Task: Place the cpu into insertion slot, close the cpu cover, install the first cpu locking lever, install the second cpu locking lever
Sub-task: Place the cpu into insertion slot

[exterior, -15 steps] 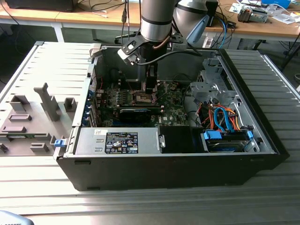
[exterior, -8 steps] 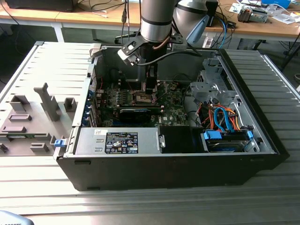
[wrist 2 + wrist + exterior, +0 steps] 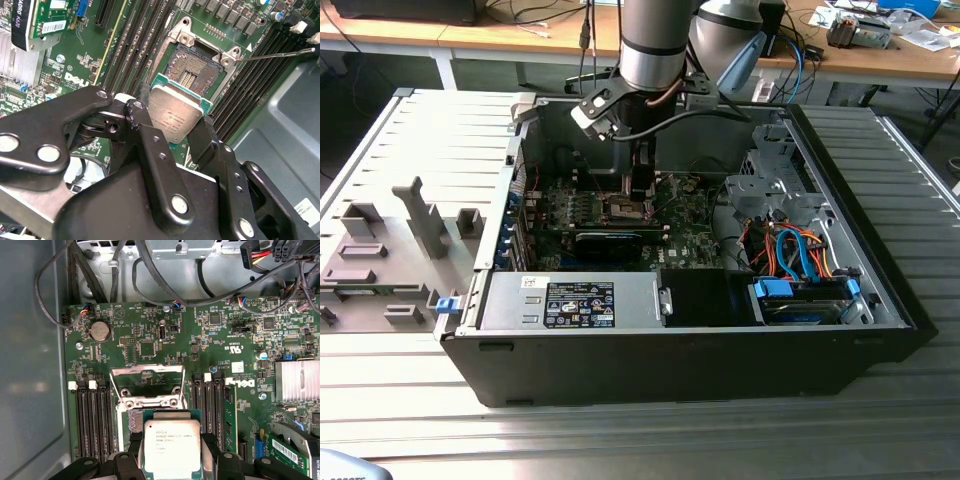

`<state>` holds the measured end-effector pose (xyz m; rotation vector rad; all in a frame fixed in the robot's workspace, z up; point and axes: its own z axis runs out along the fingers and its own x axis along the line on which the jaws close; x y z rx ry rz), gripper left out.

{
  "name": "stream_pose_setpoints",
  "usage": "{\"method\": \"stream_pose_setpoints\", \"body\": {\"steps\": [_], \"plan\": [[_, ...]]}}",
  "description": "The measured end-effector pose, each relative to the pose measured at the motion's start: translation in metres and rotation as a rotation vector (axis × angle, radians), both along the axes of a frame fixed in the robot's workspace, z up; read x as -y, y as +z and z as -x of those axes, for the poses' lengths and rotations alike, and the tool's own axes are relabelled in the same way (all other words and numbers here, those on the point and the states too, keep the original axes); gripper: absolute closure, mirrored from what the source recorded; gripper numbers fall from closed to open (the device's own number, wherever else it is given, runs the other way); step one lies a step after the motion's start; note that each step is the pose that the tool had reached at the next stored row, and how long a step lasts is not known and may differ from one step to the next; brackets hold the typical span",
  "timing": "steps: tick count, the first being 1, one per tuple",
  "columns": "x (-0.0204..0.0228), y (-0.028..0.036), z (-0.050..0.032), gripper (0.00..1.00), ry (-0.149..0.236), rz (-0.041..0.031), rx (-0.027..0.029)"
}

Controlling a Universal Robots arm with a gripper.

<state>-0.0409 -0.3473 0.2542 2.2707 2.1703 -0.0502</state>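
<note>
Centrally in exterior view, gripper [image 3: 640, 190] hangs inside open pc case [image 3: 670, 370], over motherboard [image 3: 690, 235]. Second wrist view: jaws narrow, clamping cpu [image 3: 175, 117] close over bare insertion slot [image 3: 194, 75]. First wrist view: cpu cover [image 3: 147, 371] stands flipped up.

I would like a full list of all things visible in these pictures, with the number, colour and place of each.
computer case: one, black, open, on the ribbed metal table.
circuit board: one, green, inside the case.
socket: one, silvery rim, dark centre, on the board.
socket cover: one, silvery, lifted open beside the socket.
chip: one, silvery-grey, held close to the socket.
coin battery: one, silvery, on the board.
cables: several, blue and orange, inside the case, at the exterior view's right.
panel with blocks: one, grey, at the exterior view's left of the case.
arm: one, silvery, hanging down into the case.
tool: one, black, shut on the chip.
</note>
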Motion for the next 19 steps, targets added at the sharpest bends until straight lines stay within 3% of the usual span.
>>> {"method": "stream_pose_setpoints", "body": {"steps": [10, 12, 19], "plan": [[0.0, -0.0002, 0.0, 0.45, 0.001, 0.0031, 0.0], [0.0, -0.0004, 0.0, 0.45, 0.001, 0.0085, 0.0], [0.0, -0.0011, 0.0, 0.45, 0.001, 0.0084, 0.0]]}}
